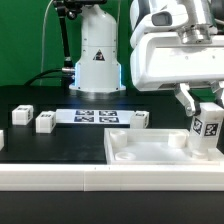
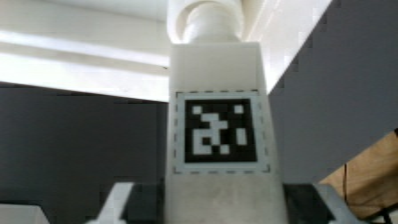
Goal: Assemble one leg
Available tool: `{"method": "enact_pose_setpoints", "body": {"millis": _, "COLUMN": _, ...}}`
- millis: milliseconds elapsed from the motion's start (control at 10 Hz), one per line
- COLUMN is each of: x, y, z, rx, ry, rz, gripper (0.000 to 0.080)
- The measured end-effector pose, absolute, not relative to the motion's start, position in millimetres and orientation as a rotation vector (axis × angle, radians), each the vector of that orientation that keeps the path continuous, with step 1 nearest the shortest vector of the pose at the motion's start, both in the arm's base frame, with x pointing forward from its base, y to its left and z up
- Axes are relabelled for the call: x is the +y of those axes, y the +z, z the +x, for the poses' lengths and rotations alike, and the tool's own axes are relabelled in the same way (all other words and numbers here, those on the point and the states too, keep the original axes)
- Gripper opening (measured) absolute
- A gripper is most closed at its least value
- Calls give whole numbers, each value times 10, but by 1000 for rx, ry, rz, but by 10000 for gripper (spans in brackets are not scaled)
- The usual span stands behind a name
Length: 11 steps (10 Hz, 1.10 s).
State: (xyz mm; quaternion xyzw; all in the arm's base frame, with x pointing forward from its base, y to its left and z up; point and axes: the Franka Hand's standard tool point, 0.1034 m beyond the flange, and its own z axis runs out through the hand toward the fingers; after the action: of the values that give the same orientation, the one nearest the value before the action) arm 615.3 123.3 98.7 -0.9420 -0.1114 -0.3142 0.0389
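My gripper [image 1: 203, 108] is shut on a leg [image 1: 208, 130], a small white oblong block with a black-and-white tag. It holds the leg upright over the corner of the white tabletop [image 1: 140, 152] at the exterior view's right. I cannot tell whether the leg's lower end touches the tabletop. In the wrist view the leg [image 2: 219, 110] fills the middle, tag facing the camera, its rounded peg end pointing away. My gripper [image 2: 222, 208] grips its near end, one finger [image 2: 118, 205] on each side.
Four more legs lie on the black table: three [image 1: 22, 115] [image 1: 45, 122] at the exterior view's left and one [image 1: 140, 120] behind the tabletop. The marker board [image 1: 95, 116] lies between them. The arm's white base [image 1: 98, 60] stands behind.
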Motion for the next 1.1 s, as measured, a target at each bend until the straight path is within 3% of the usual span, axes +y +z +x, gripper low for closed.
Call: {"method": "enact_pose_setpoints", "body": {"millis": 1100, "x": 1206, "y": 886, "z": 6068, "rx": -350, "ry": -915, "rz": -2911, "gripper": 291}}
